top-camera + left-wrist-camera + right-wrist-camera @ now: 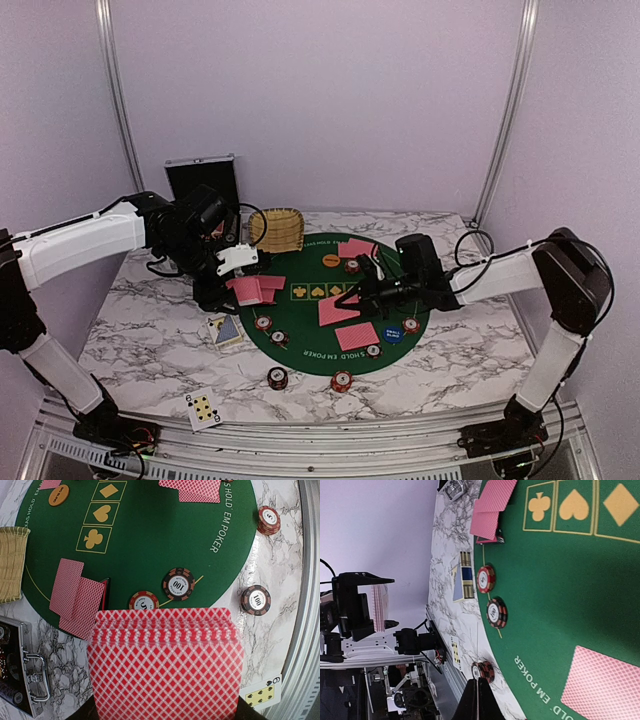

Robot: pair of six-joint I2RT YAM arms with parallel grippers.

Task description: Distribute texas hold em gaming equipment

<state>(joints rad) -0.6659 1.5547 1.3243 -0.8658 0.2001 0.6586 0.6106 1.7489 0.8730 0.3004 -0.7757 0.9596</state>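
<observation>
While the deal looks roughly half done, my left gripper [240, 262] is clenched on the thick deck [165, 665], held over the mat's left edge; my right gripper [477, 700] is pinched shut, seemingly on a single card [477, 670] seen edge-on above the green mat [150, 540]; card pairs [75, 597] lie at several seats, chips [178, 584] beside them; orange disc [58, 495] and blue disc [392, 334] are placed; left, I judge: land this card, fill the remaining seats, shift the chip stacks [255, 600] off the desk [150, 350]; face-up cards [203, 409] lie stray there.
</observation>
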